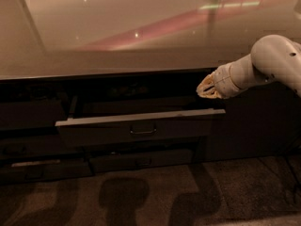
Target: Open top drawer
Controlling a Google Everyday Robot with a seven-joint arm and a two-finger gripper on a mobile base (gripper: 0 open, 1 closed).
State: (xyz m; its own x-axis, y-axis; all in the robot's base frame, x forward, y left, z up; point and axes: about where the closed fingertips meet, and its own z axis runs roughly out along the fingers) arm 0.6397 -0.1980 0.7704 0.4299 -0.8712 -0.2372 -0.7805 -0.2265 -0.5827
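The top drawer [94, 132] is the wide dark grey front with a small central bar handle [143, 131] under the counter. It stands pulled out, its pale top edge showing and its dark inside open behind it. My gripper [206, 89] is at the end of the white arm coming in from the right. It hovers just above the drawer's right end, near the counter's underside, apart from the handle and holding nothing that I can see.
A glossy pale countertop [141, 41] runs across above. A shorter drawer front [141, 161] sits below the open one, narrower fronts [33, 114] are at the left, and a plain dark panel [254, 126] is at the right. A brown floor lies in front.
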